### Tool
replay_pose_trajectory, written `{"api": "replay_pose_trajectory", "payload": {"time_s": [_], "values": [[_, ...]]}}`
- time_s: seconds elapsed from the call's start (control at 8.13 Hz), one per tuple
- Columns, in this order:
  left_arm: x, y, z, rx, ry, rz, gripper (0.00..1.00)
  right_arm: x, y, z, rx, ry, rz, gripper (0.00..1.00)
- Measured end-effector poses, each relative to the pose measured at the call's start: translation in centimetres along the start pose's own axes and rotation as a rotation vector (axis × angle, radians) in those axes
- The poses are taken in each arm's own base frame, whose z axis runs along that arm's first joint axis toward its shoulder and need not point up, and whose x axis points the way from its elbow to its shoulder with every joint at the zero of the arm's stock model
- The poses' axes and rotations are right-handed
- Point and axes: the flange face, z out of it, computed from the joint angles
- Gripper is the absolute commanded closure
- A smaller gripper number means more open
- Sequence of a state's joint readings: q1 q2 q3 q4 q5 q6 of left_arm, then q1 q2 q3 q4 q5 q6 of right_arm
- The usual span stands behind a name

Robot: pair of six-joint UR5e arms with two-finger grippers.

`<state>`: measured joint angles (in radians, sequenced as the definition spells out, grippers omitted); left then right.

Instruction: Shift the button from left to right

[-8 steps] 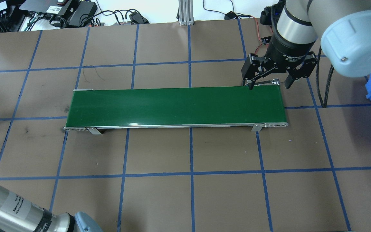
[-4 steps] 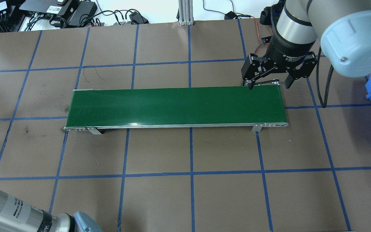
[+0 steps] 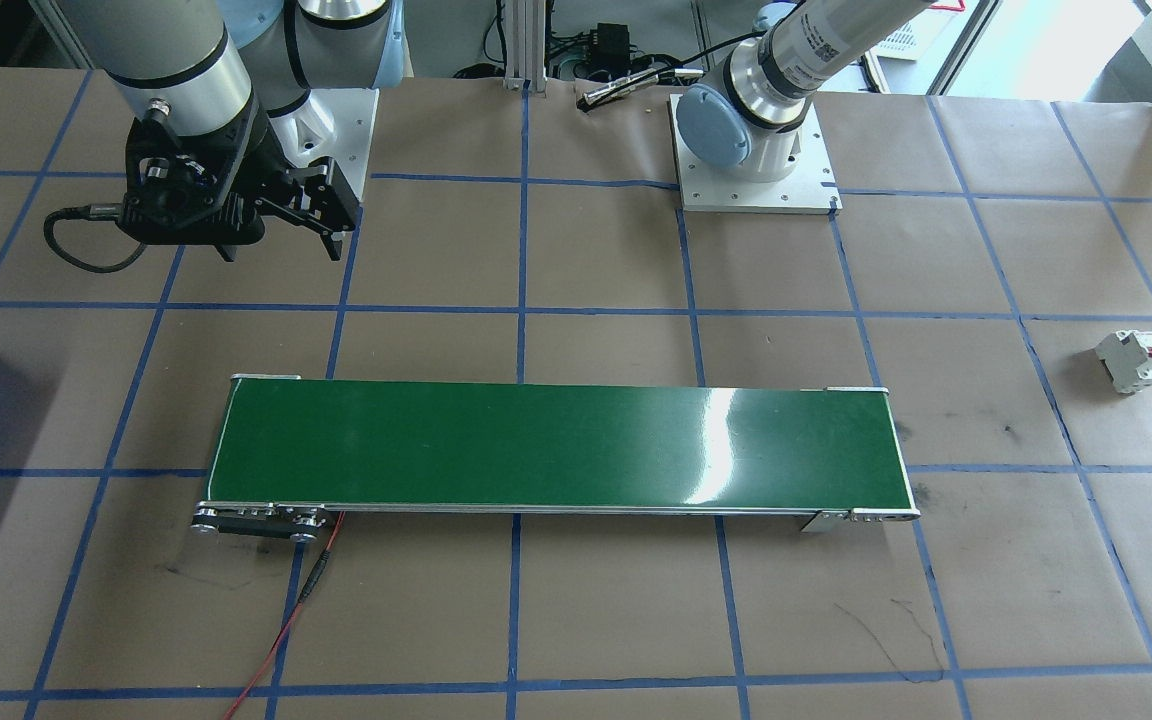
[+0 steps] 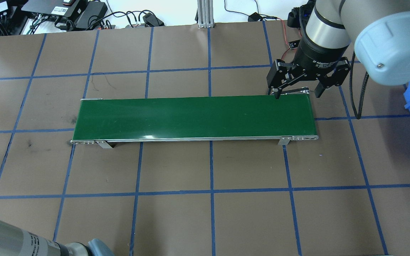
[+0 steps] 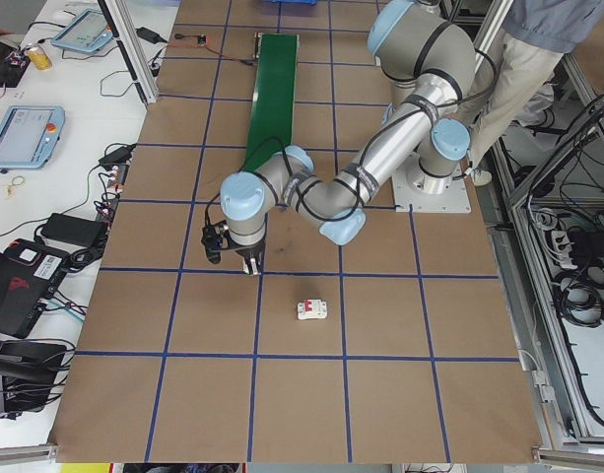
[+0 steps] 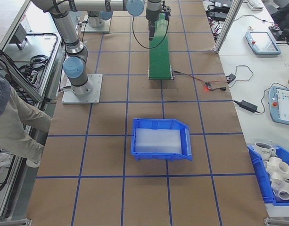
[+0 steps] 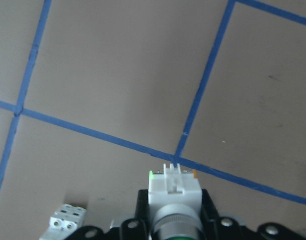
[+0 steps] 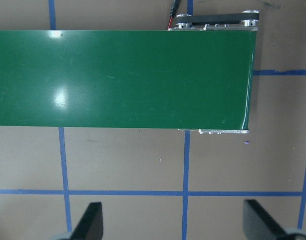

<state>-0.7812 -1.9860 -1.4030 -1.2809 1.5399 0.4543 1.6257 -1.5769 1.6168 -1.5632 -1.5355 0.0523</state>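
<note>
The left pincer (image 7: 175,232) pinches the button (image 7: 173,189) far left of the belt (image 4: 194,117); the right pincer (image 4: 295,93) waits spread

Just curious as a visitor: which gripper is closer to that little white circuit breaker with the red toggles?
The left gripper. It hangs beside the circuit breaker at the table's left end. The right gripper is at the far end of the green conveyor belt.
</note>
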Motion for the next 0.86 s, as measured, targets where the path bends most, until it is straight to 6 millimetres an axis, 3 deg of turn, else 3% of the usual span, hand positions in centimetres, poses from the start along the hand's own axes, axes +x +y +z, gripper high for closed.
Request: {"api": "replay_pose_trajectory", "payload": {"time_s": [0.12, 0.37, 0.61, 0.86], "values": [[3.9, 1.0, -1.7, -0.020, 0.009, -0.109, 0.91, 0.0, 0.0, 0.0, 0.000, 0.000, 0.000, 0.00], [11.2, 4.9, -3.1, -0.082, 0.029, -0.344, 0.91, 0.0, 0.0, 0.0, 0.000, 0.000, 0.000, 0.00], [18.2, 9.8, -2.4, -0.136, 0.018, -0.584, 0.91, 0.0, 0.0, 0.0, 0.000, 0.001, 0.000, 0.00], [23.6, 13.1, -0.7, -0.178, -0.016, -0.782, 0.91, 0.0, 0.0, 0.0, 0.000, 0.000, 0.000, 0.00]]}}
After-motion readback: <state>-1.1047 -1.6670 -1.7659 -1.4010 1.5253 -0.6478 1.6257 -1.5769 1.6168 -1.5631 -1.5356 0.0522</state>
